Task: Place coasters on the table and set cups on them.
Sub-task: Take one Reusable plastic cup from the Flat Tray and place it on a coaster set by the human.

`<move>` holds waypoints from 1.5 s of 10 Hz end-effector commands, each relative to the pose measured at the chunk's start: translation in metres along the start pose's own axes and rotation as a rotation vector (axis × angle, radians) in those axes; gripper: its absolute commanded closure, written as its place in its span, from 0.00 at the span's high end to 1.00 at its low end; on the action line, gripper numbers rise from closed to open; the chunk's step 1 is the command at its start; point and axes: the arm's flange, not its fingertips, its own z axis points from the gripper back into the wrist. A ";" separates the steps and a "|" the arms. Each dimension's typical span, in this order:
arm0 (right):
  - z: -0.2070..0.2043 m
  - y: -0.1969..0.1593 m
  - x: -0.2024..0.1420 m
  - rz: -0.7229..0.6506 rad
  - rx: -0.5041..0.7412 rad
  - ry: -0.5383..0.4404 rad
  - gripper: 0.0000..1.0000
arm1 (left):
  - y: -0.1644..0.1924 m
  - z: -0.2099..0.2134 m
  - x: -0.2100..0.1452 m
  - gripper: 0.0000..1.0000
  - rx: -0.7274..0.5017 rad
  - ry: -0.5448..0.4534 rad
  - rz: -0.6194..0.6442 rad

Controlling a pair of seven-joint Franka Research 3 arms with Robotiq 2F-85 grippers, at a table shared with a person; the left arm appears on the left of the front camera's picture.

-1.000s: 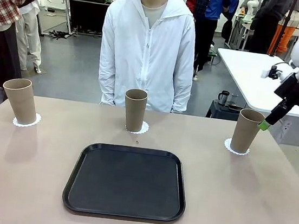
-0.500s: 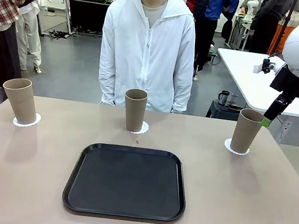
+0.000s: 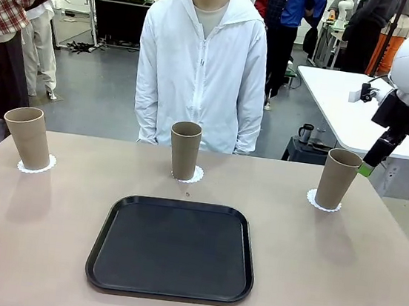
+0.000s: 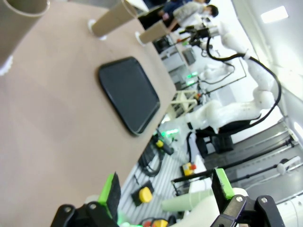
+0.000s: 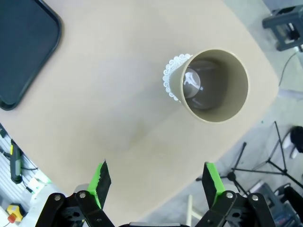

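Three tan cups each stand upright on a white coaster along the far side of the beige table — a black tray lies nearer; the right gripper hangs spread and empty above the right-hand cup; the left gripper is spread too.

Bright, even indoor light falls from overhead. On the table the cups cast soft, faint shadows toward the near side. The front view is sharp. Both wrist views bend strongly at the edges, with a glaring ceiling light at upper right of the left one.
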 end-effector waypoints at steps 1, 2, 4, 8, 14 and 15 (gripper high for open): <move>0.000 0.000 0.002 0.001 -0.017 -0.005 1.00 | -0.001 0.000 0.000 1.00 0.008 -0.011 0.007; 0.000 0.000 0.002 0.001 -0.017 -0.005 1.00 | -0.001 0.000 0.000 1.00 0.008 -0.011 0.007; 0.000 0.000 0.002 0.001 -0.017 -0.005 1.00 | -0.001 0.000 0.000 1.00 0.008 -0.011 0.007; 0.000 0.000 0.002 0.001 -0.017 -0.005 1.00 | -0.001 0.000 0.000 1.00 0.008 -0.011 0.007; 0.007 -0.003 -0.027 -0.123 0.034 -0.055 1.00 | -0.001 0.000 0.000 1.00 0.008 -0.011 0.007; 0.015 -0.014 -0.054 -0.232 0.152 -0.194 1.00 | -0.001 0.000 0.000 1.00 0.008 -0.011 0.007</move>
